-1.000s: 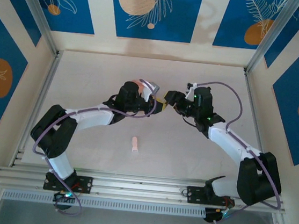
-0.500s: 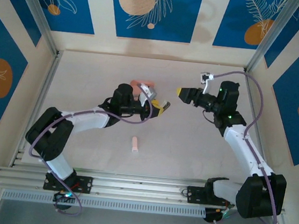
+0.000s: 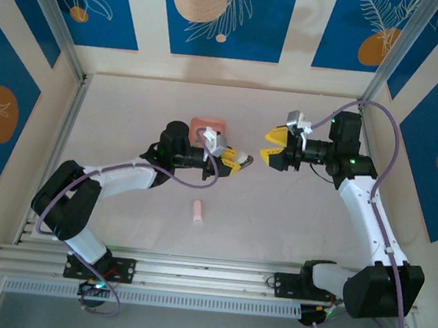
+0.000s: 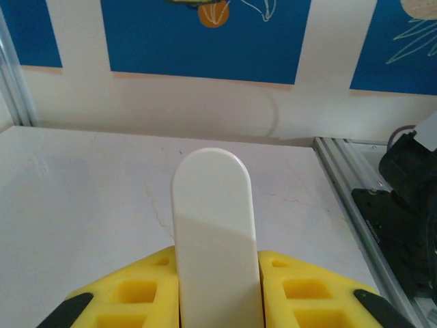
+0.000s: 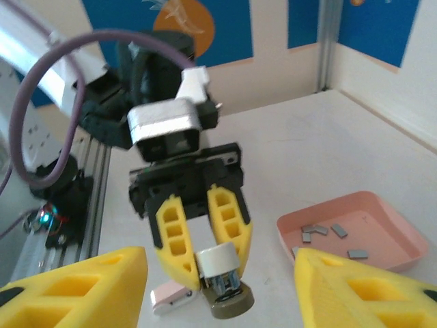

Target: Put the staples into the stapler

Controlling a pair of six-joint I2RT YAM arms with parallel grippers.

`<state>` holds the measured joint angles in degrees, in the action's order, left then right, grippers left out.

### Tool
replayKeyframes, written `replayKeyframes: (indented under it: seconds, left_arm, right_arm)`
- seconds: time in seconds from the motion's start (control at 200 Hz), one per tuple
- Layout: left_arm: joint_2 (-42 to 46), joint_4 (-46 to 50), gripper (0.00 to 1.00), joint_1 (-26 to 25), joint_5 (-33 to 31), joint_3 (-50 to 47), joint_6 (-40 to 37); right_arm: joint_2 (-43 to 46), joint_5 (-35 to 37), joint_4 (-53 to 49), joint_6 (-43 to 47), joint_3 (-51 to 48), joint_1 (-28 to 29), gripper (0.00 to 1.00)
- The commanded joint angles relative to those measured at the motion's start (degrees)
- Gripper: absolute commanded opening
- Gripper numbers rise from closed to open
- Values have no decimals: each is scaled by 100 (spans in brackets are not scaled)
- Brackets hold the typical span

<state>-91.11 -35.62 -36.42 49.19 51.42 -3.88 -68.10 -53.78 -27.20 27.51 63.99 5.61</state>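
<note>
l tool (image 3: 239,161) clamped on stapler (image 4: 213,219), presenting it; r tool (image 3: 271,156) jaws apart, empty, facing it. next prob: r moves in and closes on stapler

Pale oblong stapler (image 4: 213,225) in the left hand (image 4: 217,290), tip outward; tiny grey staples (image 5: 339,230) loose in the pink tray (image 5: 392,238).
</note>
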Motion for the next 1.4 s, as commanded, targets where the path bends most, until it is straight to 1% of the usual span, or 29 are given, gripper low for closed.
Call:
replayKeyframes:
  seconds: [0.0, 0.115, 0.195, 0.36, 0.5, 0.655, 0.83, 1.075, 1.326, 1.396]
  left_arm:
    - [154, -147, 7, 56, 506, 265, -344]
    - [180, 40, 7, 50, 621, 374, -429]
    - [207, 104, 7, 53, 644, 378, -522]
    - [225, 151, 7, 54, 714, 390, -603]
    - [245, 168, 7, 48, 750, 412, -605]
    - [286, 113, 7, 43, 759, 387, -584]
    - [277, 124, 5, 35, 889, 450, -605]
    - [228, 121, 5, 30, 941, 543, -602]
    - [190, 150, 5, 1, 962, 623, -575]
    - [165, 154, 5, -3, 965, 654, -576]
  right_arm:
    - [-92, -316, -1156, 1752, 241, 27, 58]
    - [-234, 35, -1626, 2415, 419, 114, 57]
    - [-255, 280, -1648, 2675, 395, 200, 58]
    - [-368, 102, -1670, 2826, 457, 315, 58]
    - [-600, 114, -1874, 3043, 506, 439, 58]
    - [-813, 94, -2101, 3324, 525, 475, 56]
    - [-942, 164, -2025, 3357, 496, 502, 55]
    - [-1053, 39, -1947, 3300, 505, 529, 54]
    - [-1131, -210, -1960, 3323, 550, 533, 47]
    - [-1176, -260, -1989, 3337, 593, 540, 47]
